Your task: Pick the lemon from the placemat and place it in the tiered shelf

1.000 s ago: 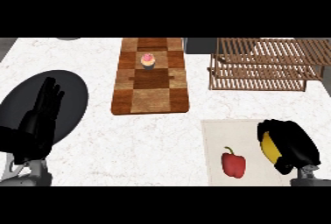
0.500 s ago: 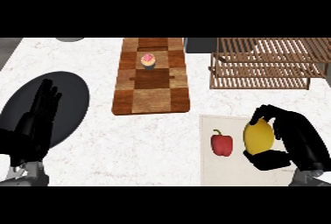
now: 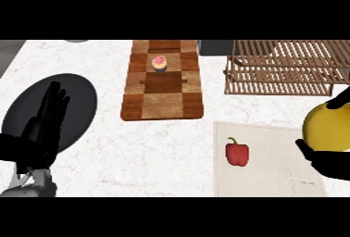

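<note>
- The white marbled counter [image 3: 157, 148] fills the head view and carries everything else.
- A wooden tiered shelf [image 3: 287, 67] of slats stands at the far right; its right end is cut off by the view's edge.
- A long checkered brown board [image 3: 163, 95] lies at the centre, running away from the robot, with its far end at the top of the view.
- A black oval plate [image 3: 75, 99] lies at the left, partly covered by the left hand.
- A pale placemat [image 3: 263, 180] lies at the lower right, its near edge cut off below.
- The left hand [image 3: 42, 127] rests at the left edge, open, its fingers straight, close together and pointing up; its grey forearm comes in from the lower left corner.
- The right hand [image 3: 331, 164] shows at the right edge, largely cut off; its black fingers are curled round the lemon from below and above.
- The lemon [image 3: 328, 127] is held up in the right hand, above the right side of the placemat and nearer than the shelf; its right part is out of view.
- A red bell pepper [image 3: 236, 153] lies on the placemat, just left of the lemon.
- A small cupcake [image 3: 159, 63] with pink topping stands on the far part of the board.
</note>
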Available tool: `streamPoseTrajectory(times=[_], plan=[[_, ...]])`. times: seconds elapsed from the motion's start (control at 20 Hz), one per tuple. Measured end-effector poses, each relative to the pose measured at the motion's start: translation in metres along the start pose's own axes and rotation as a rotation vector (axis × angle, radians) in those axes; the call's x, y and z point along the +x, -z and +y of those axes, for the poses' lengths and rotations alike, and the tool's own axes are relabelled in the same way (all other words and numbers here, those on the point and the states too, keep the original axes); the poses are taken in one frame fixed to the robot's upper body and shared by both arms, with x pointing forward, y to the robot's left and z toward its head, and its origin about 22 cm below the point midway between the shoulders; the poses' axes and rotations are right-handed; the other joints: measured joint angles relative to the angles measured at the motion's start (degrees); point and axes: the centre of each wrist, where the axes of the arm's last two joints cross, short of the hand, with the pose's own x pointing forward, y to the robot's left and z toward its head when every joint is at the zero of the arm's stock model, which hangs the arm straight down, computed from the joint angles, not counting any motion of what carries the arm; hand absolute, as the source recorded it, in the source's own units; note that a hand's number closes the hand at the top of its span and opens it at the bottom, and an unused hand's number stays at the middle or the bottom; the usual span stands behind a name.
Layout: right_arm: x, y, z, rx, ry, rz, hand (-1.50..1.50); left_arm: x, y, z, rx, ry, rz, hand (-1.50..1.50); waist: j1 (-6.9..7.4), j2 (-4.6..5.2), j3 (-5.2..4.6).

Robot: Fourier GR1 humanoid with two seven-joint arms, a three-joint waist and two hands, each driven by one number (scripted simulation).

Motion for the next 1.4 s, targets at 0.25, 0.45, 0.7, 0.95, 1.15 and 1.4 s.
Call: streamPoseTrajectory(times=[0.25, 0.45, 0.7, 0.95, 1.15, 1.4], plan=[[0.005, 0.02, -0.025, -0.063, 0.022, 0.028, 1.5, -0.007, 0.002, -0.006, -0.004, -0.005, -0.003, 0.0, 0.35, 0.19, 0.06], [0.002, 0.044, -0.031, -0.093, 0.031, 0.045, 1.5, -0.005, 0.006, -0.003, -0.011, -0.005, -0.005, 0.0, 0.58, 0.29, 0.08], [-0.006, 0.084, -0.023, -0.131, 0.057, 0.072, 1.5, -0.005, 0.009, -0.003, -0.013, -0.001, -0.008, 0.0, 0.86, 0.4, 0.1], [-0.031, 0.108, -0.006, -0.165, 0.079, 0.069, 1.5, 0.0, 0.004, -0.002, -0.012, -0.003, -0.014, 0.0, 0.92, 0.4, 0.11], [-0.041, 0.134, 0.006, -0.188, 0.101, 0.061, 1.5, -0.005, 0.005, -0.008, -0.018, -0.006, -0.01, 0.0, 0.97, 0.44, 0.12], [-0.051, 0.163, 0.022, -0.202, 0.111, 0.051, 1.5, -0.002, 0.002, -0.006, -0.018, -0.003, -0.011, 0.0, 1.09, 0.45, 0.14]])
